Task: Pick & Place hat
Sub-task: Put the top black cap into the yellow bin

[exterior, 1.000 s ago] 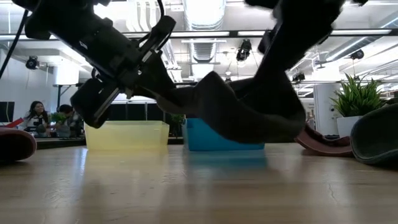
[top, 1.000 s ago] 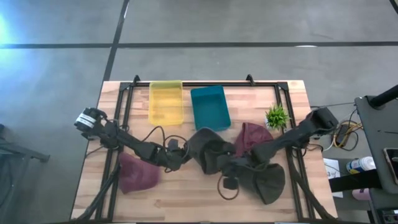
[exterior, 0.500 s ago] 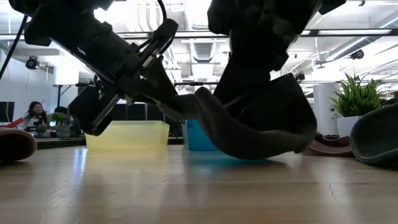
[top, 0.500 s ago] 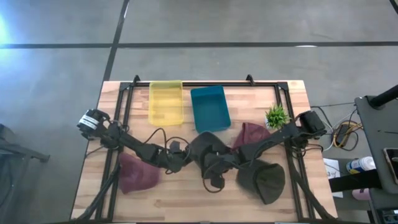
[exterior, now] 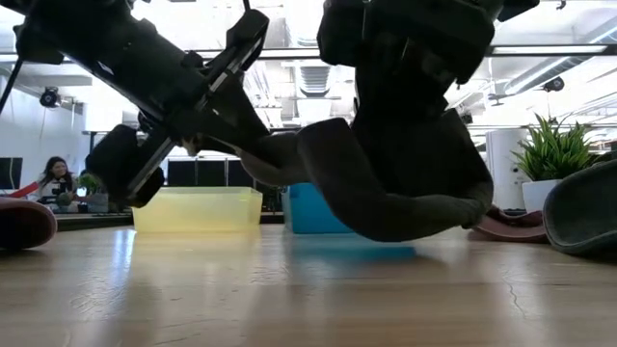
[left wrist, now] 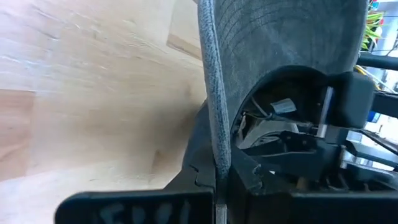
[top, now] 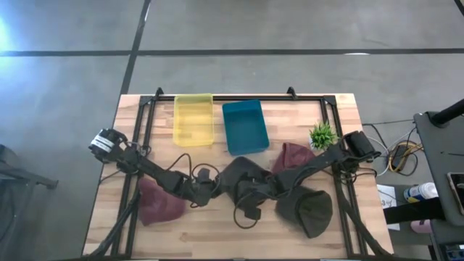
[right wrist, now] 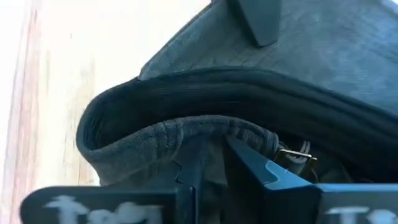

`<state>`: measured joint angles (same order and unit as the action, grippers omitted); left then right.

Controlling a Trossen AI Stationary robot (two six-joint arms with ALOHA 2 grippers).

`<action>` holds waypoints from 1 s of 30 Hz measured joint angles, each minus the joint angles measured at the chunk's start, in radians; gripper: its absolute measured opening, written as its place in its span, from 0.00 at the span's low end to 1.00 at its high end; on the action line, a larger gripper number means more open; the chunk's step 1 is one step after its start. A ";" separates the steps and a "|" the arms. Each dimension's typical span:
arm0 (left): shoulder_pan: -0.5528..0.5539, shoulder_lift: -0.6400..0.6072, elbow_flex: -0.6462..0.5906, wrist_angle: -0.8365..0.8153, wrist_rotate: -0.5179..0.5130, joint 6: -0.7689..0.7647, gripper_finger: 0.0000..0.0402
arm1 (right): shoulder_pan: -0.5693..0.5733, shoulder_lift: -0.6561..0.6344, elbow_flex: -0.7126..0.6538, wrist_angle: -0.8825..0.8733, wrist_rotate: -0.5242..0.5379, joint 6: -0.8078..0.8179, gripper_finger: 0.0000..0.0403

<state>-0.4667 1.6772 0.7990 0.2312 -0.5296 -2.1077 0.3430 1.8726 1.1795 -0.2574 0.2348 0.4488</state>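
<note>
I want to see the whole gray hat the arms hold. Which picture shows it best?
The low view: the gray hat hangs above the table, its curved shape clear. The high view shows it from above, half hidden by both arms. The wrist views show only close-up bits of fabric and strap.

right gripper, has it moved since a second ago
Yes. In the high view the right gripper has travelled slightly left, still under the blue bin, gripping the dark hat.

Open-plan robotics lab or office. Exposed ceiling ducts, strip lights, ceiling-mounted cameras. People seated at workstations in background. Wooden desk on polished concrete floor; cable tangle beside equipment rack.
</note>
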 joint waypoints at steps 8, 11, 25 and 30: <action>-0.004 0.000 0.000 -0.015 -0.009 -0.001 0.01 | -0.002 -0.022 0.052 -0.024 -0.012 -0.053 0.27; -0.005 0.000 -0.001 -0.022 -0.032 -0.004 0.01 | -0.002 -0.023 0.075 -0.055 -0.038 -0.061 0.35; -0.002 0.004 -0.004 -0.042 -0.083 -0.020 0.04 | 0.010 -0.070 0.162 -0.213 -0.064 -0.237 0.58; 0.002 0.004 -0.004 -0.049 -0.086 -0.032 0.04 | 0.014 -0.089 0.168 -0.249 0.011 -0.235 0.56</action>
<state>-0.4649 1.6810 0.7952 0.1821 -0.6161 -2.1398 0.3573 1.7839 1.3479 -0.5062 0.2454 0.2137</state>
